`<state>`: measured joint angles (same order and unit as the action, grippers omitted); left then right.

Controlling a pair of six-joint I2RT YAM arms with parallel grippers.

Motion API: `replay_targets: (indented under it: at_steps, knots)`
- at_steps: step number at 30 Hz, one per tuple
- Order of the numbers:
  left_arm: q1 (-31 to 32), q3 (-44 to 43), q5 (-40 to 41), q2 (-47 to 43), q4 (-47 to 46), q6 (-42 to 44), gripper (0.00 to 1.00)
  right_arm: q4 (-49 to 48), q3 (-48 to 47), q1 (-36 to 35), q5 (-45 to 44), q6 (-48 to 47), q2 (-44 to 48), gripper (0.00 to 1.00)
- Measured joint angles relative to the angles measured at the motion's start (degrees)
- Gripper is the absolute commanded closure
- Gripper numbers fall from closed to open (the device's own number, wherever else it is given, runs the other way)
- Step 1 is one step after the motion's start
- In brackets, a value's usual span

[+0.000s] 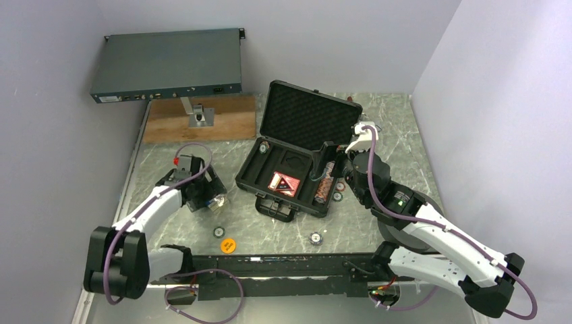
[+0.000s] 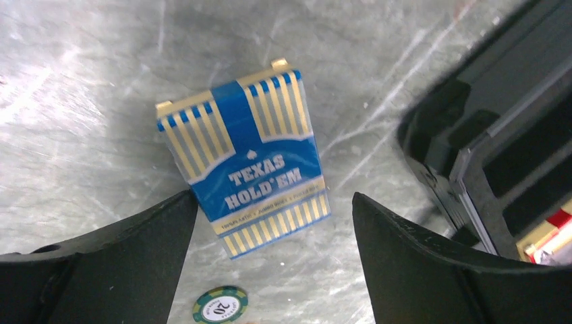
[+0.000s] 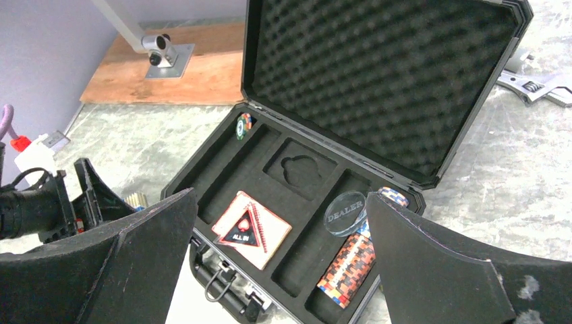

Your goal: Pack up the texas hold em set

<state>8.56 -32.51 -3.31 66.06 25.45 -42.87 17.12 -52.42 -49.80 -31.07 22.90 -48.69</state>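
The black case (image 1: pixel 291 177) lies open at mid-table, its foam-lined lid (image 1: pixel 310 116) raised. Its slots hold a red "ALL IN" deck (image 3: pixel 251 229), a clear dealer button (image 3: pixel 344 212), a row of chips (image 3: pixel 347 266) and one chip (image 3: pixel 244 125) at the far end. My right gripper (image 3: pixel 280 202) hangs open above the case's right side (image 1: pixel 325 160). A blue Texas Hold'em card deck (image 2: pixel 246 158) lies flat on the table left of the case. My left gripper (image 2: pixel 273 196) is open and low over the deck (image 1: pixel 212 199), its left finger at the deck's edge.
A green chip (image 2: pixel 220 305) lies just in front of the deck. Loose chips (image 1: pixel 219 232) (image 1: pixel 315 237) and an orange disc (image 1: pixel 229 245) sit near the front edge. A grey-blue rack box (image 1: pixel 168 67) stands over a wooden board (image 1: pixel 202 118) at the back left. A wrench (image 3: pixel 533 84) lies behind the lid.
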Motion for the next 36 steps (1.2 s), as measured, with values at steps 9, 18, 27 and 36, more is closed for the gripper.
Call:
replay_targets:
  at_steps: [9, 18, 27, 36]
  knots:
    - [2.8, -5.05, 8.85, 5.92, 4.37, -0.02, 0.13, 0.0, 0.85, 0.0, -0.04, 0.07, -0.07, 0.0]
    - [4.72, -10.75, 12.61, 12.94, 6.32, -1.55, 0.17, -0.02, 0.85, 0.0, 0.0, -0.17, -1.29, 0.0]
    - [6.19, -12.35, 15.23, 15.69, 8.22, -3.58, 0.19, -0.04, 0.85, 0.0, -0.39, -0.94, -1.57, 0.0]
    - [7.26, -12.15, 15.21, 17.77, 7.89, -4.61, 0.27, -0.07, 1.57, 0.0, -0.63, -1.31, -1.57, 0.0]
